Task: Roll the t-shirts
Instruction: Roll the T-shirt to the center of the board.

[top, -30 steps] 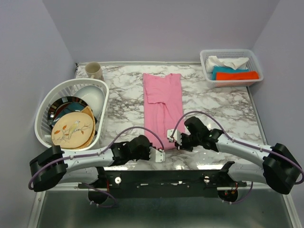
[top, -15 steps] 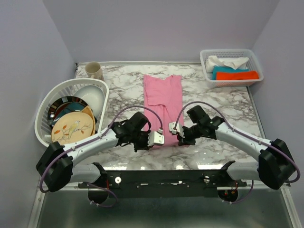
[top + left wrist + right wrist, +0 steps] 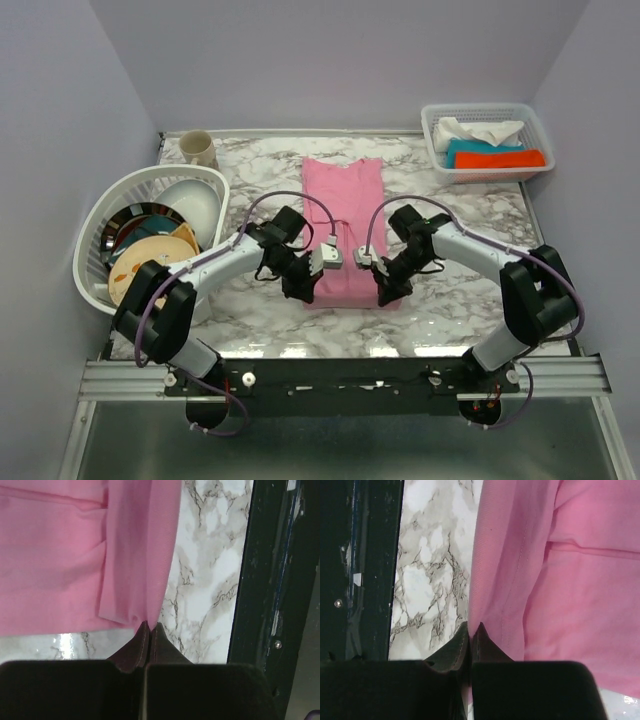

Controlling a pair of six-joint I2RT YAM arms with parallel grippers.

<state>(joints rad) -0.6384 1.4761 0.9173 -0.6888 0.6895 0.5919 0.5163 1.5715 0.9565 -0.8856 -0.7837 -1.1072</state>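
Note:
A light-pink t-shirt lies folded into a long strip on the middle of the marble table, collar end far from me. My left gripper sits at its near left corner. In the left wrist view the left gripper is shut, with the corner of the t-shirt pinched at its tips. My right gripper is at the near right corner. In the right wrist view the right gripper is shut on the edge of the t-shirt, and pink fabric shows between its fingers.
A white basket of plates and bowls stands at the left, with a beige cup behind it. A smaller white basket with folded cloths is at the back right. The black frame runs along the table's near edge.
Both grippers have moved from the table's near edge away from me, along the shirt's near end. The shirt's near hem now lies a little farther from the edge.

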